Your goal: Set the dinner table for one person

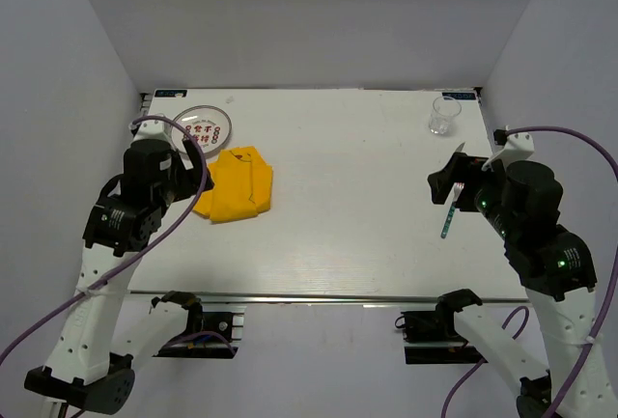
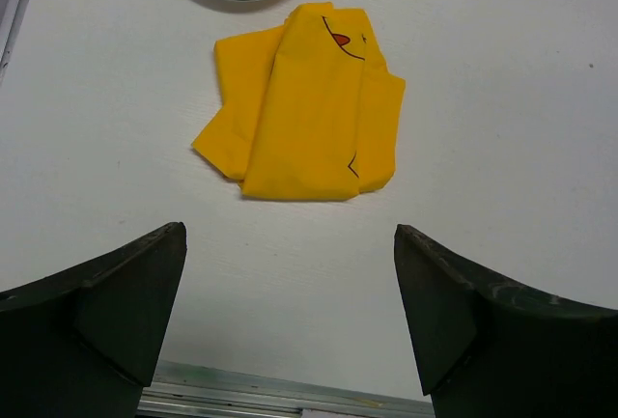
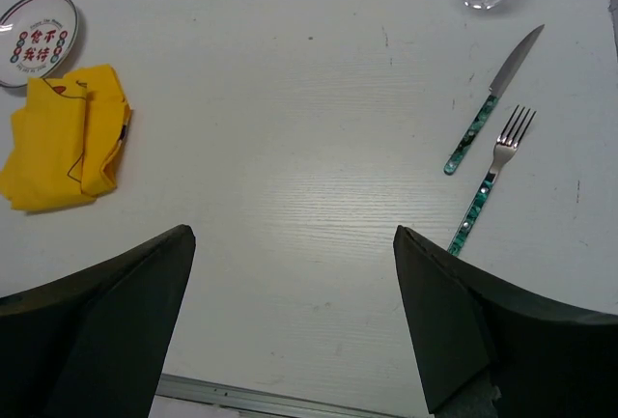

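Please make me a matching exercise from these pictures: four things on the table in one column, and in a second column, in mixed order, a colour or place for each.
Column A
1 plate
2 cloth
3 glass
4 fork

Column B
a yellow, folded
b clear, far right corner of the table
c green handle, beside the knife
d round, red print, far left corner

Pairs: 1-d; 2-a; 3-b; 4-c
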### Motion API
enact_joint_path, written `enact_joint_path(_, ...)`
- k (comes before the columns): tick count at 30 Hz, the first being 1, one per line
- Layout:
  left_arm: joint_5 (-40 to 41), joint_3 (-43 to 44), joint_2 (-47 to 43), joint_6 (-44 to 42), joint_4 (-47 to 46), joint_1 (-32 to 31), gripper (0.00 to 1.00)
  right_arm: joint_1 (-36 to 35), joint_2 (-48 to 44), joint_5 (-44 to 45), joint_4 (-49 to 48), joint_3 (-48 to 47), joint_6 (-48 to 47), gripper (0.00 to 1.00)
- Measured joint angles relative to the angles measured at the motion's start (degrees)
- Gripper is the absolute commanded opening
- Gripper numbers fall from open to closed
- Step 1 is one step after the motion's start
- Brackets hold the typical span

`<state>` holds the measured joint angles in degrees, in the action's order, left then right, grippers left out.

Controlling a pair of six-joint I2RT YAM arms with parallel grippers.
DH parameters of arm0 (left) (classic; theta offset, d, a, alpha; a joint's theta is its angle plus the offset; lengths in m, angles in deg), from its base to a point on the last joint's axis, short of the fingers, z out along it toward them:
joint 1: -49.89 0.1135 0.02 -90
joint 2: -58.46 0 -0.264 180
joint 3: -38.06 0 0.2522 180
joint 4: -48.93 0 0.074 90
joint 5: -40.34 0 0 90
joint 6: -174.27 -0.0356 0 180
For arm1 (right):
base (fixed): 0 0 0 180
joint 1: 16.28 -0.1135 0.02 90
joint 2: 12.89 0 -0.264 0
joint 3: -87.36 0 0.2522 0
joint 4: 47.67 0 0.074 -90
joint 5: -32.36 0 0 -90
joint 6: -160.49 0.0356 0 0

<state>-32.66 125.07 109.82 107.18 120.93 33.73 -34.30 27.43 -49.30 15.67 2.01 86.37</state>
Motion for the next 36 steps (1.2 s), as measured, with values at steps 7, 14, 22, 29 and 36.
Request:
enact_joint_path(7, -0.63, -0.02, -0.81, -0.44, -0.15, 0.0, 0.98, 0.0, -0.44, -1.07, -0.44, 0.0, 0.15, 0.89)
enact_joint_path(14, -6.21, -1.05, 5.64, 0.83, -4.31, 0.72, 0.98, 0.0, -1.25, -4.81, -2.14, 0.26, 0.24, 0.89)
enact_joint_path(22, -18.47, -2.38, 26.49, 1.25, -17.38, 7.19, 0.98, 0.0, -1.46, -12.7, -3.15, 1.27, 0.35, 0.89)
enact_joint_path(29, -24.04, -1.64, 39.36, -0.55, -24.55, 13.79, 0.98, 0.0, -3.93, -17.0, -2.56, 2.27, -0.59, 0.89)
enact_joint_path(36, -33.7, 1.77, 50.84, -2.23, -30.51, 17.79, 0.91, 0.0, -5.35, -19.96, -2.49, 5.51, -1.57, 0.89)
